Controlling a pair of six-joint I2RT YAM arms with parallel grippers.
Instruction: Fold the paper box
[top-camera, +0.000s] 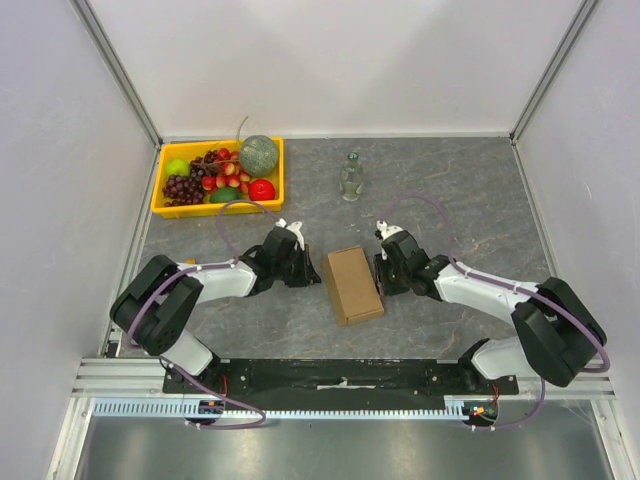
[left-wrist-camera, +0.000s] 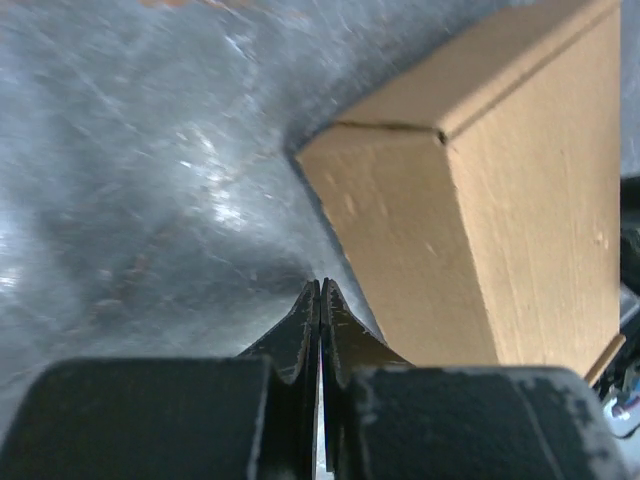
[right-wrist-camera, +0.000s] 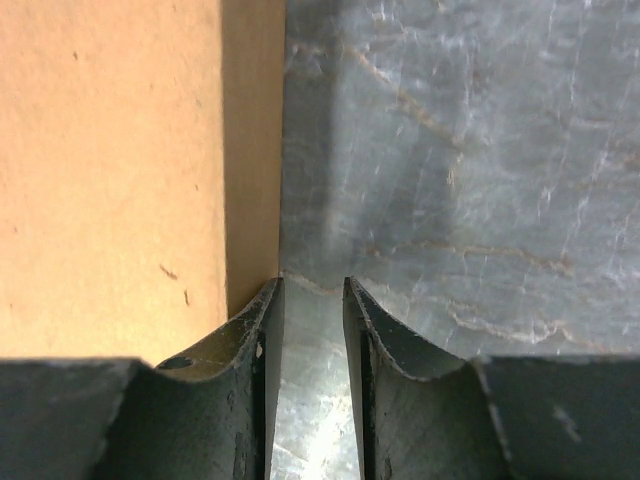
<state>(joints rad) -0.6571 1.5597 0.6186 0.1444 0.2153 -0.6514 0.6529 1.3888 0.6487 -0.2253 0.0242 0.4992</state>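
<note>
Paper box (top-camera: 353, 285) lies closed on the surface (top-camera: 450, 200); we advise the clenched, empty left claw (left-wrist-camera: 320, 288) and the slightly parted, empty right claw (right-wrist-camera: 312, 284) press opposite sides evenly.

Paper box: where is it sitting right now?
In the top view, the paper box lies centrally between the left gripper and right gripper, with the glass bottle beyond it.

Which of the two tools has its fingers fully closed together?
The left tool: its fingers meet with no gap, beside the paper box. The right tool shows a clear gap between its fingers.
</note>
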